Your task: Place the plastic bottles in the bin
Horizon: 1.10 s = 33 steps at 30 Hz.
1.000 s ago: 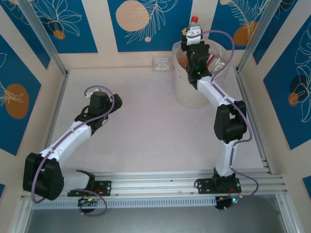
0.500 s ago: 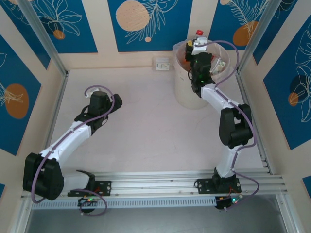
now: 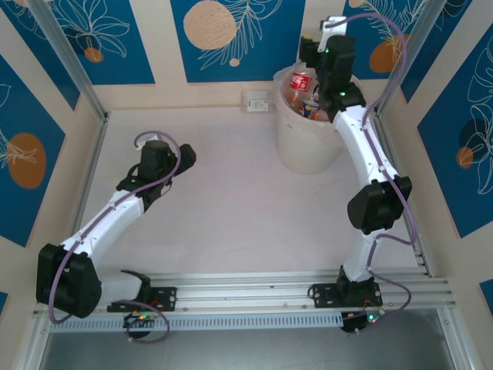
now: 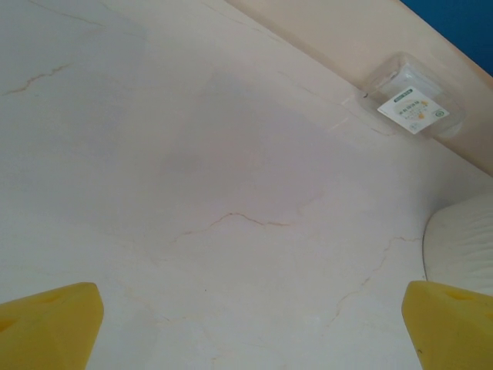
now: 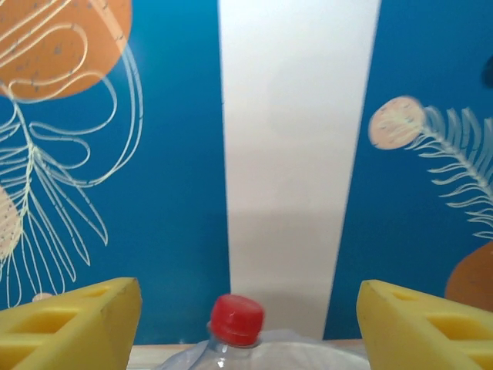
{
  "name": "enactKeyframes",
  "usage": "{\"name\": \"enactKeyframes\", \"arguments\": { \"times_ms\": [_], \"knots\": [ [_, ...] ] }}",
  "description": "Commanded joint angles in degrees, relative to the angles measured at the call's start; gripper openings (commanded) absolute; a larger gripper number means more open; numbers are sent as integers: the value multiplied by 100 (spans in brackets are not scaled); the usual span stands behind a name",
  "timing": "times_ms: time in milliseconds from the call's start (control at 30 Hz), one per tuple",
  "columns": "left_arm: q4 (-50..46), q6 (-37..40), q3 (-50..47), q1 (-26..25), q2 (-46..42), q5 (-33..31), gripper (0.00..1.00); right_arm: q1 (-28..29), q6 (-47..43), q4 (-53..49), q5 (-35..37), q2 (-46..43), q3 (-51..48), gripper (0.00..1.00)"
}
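Observation:
The bin [image 3: 306, 146], a tall cream-white bucket, stands at the back right of the table. Inside it a clear plastic bottle with a red label [image 3: 300, 81] rests on other bottles [image 3: 314, 109]. My right gripper [image 3: 317, 45] hangs above the bin's far rim. In the right wrist view it [image 5: 248, 287] is open, its yellow fingers [image 5: 73, 324] wide apart. A red-capped bottle [image 5: 236, 318] sits low between them, touching neither. My left gripper [image 3: 183, 158] hovers over the left-middle of the table, open [image 4: 250, 324], with nothing between its pads.
A small clear plastic box with a label [image 3: 256, 101] [image 4: 416, 104] lies against the back wall, left of the bin. The bin's side [image 4: 462, 247] shows at the right edge of the left wrist view. Aluminium posts frame the table's sides.
My right gripper has risen from low over the bin's mouth and opened, letting go of the red-capped bottle, which now lies in the bin. The left arm has hardly moved.

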Motion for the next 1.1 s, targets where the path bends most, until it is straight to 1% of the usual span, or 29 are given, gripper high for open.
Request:
{"name": "enactKeyframes", "arguments": {
  "times_ms": [0,100,233,367,467,533,633,733,800,900,1000,1067],
  "knots": [
    [-54,167,208,63,-8,207,100,-200,434,-1770,129,150,730,74],
    [-149,232,268,60,-11,208,100,-499,886,-2669,-40,139,1131,73],
    [-173,267,251,64,-43,165,100,-988,1329,-3203,-463,-141,969,69],
    [-150,275,229,59,-46,103,100,-1398,1614,-3240,-850,-550,411,67],
    [-89,276,237,63,-25,132,100,-1627,1709,-3178,-1280,-820,55,65],
    [-49,255,262,63,0,163,100,-1652,1657,-3185,-1501,-910,-37,64],
    [34,242,298,66,38,254,100,-1624,1549,-3152,-2068,-916,34,60],
    [82,220,323,59,78,277,100,-1420,1343,-3304,-2211,-630,465,58],
    [86,209,334,62,95,287,100,-1234,1220,-3414,-2121,-336,869,58],
    [83,245,355,55,92,298,100,-969,1094,-3756,-1960,363,1889,62],
    [76,281,360,50,79,312,100,-711,997,-4168,-1839,1236,3248,67],
    [65,296,352,53,94,351,100,-560,909,-4200,-1726,1722,3943,70]
  ]
}}
